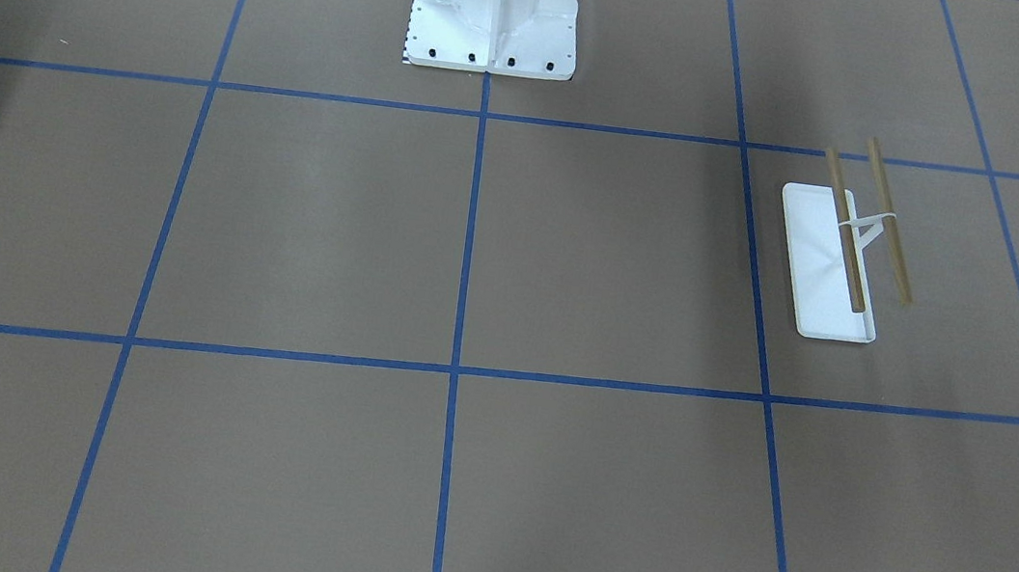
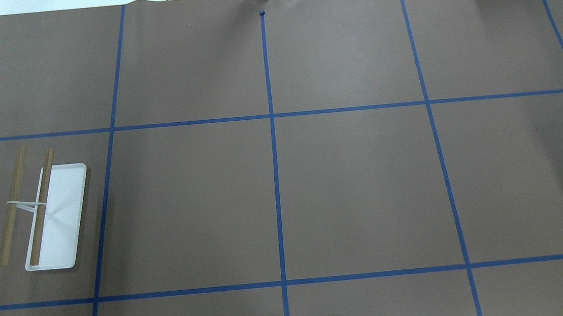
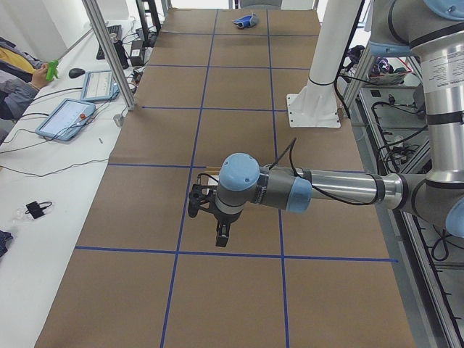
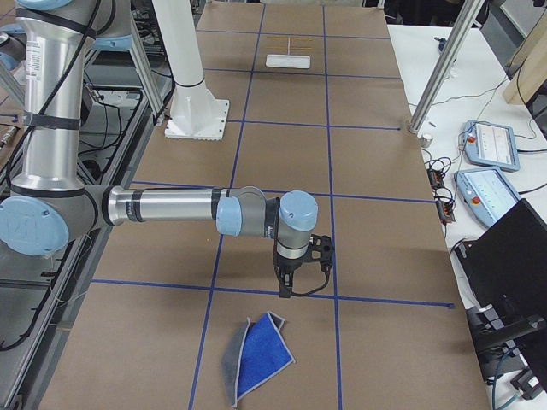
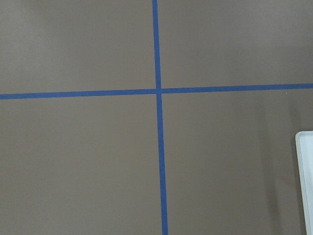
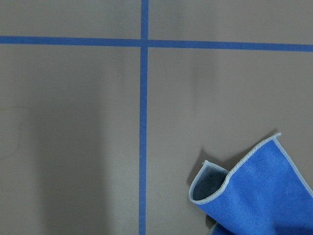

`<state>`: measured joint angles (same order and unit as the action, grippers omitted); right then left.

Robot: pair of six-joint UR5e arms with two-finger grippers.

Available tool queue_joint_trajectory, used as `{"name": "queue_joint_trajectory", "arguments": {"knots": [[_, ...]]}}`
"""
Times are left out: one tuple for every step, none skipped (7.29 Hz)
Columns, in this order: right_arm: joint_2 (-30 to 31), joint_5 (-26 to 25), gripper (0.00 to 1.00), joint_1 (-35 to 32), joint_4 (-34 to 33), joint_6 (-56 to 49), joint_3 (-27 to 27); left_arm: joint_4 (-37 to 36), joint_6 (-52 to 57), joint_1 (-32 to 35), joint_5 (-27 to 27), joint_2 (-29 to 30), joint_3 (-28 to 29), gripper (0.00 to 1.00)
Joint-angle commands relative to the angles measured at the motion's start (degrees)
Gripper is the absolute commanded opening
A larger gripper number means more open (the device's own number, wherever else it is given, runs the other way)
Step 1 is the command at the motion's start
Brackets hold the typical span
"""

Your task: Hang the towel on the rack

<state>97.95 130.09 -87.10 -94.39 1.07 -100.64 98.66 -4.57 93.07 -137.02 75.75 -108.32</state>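
The towel [image 4: 256, 354] lies crumpled on the table at the robot's right end, blue face up with one grey corner folded over. It also shows in the right wrist view [image 6: 259, 191] and far off in the exterior left view [image 3: 246, 22]. The rack [image 1: 850, 240] stands on the robot's left side [image 2: 41, 209], both wooden rods bare. Its tray edge shows in the left wrist view [image 5: 305, 181]. My right gripper [image 4: 286, 286] hangs above the table just short of the towel. My left gripper [image 3: 221, 235] hangs above the table near the rack. I cannot tell whether either is open or shut.
The large white bolted pedestal [image 1: 494, 12] stands at the robot's side of the table, in the middle [image 4: 192, 102]. Blue tape lines grid the brown table. Operators' tablets [image 3: 69, 116] and cables lie beyond the far edge, with metal frame posts [image 4: 444, 64].
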Motion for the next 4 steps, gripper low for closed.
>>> {"name": "queue_joint_trajectory", "arguments": {"knots": [[0.1, 0.1, 1.0, 0.0, 0.0, 0.1, -0.3, 1.8, 0.0, 0.0, -0.1, -0.8, 0.3, 0.98], [0.1, 0.3, 1.0, 0.0, 0.0, 0.2, -0.2, 5.9, -0.1, -0.1, -0.1, -2.1, 1.2, 0.99], [0.3, 0.3, 1.0, 0.0, 0.0, 0.5, -0.4, 9.8, -0.2, -0.1, -0.1, -4.1, 1.5, 0.99], [0.3, 0.3, 1.0, 0.0, 0.0, 0.7, -0.4, 13.2, -0.3, -0.2, -0.1, -5.6, 2.1, 0.98]]}}
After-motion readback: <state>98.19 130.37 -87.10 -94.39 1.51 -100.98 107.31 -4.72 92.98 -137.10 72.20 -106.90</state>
